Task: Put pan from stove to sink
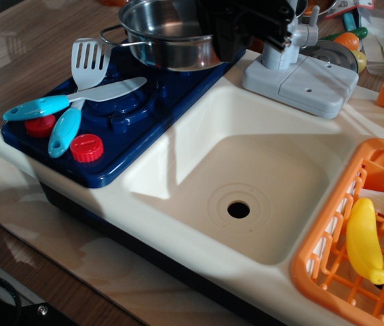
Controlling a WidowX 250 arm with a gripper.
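The pan (161,34) is a shiny steel pot, held tilted above the back burner of the dark blue stove (144,119) at the top of the view. My black gripper (231,34) is shut on the pan's right rim; its fingertips are hard to make out against the dark body. The pan's left wire handle (114,37) sticks out freely. The cream-white sink (260,170) with its dark drain hole (238,209) lies to the lower right of the pan and holds nothing.
A white spatula (90,64) and a white knife (107,92), both blue-handled, lie on the stove's front burner near two red knobs (86,147). The grey faucet (283,41) stands right beside my gripper. An orange dish rack (328,251) with yellow toys sits at the right.
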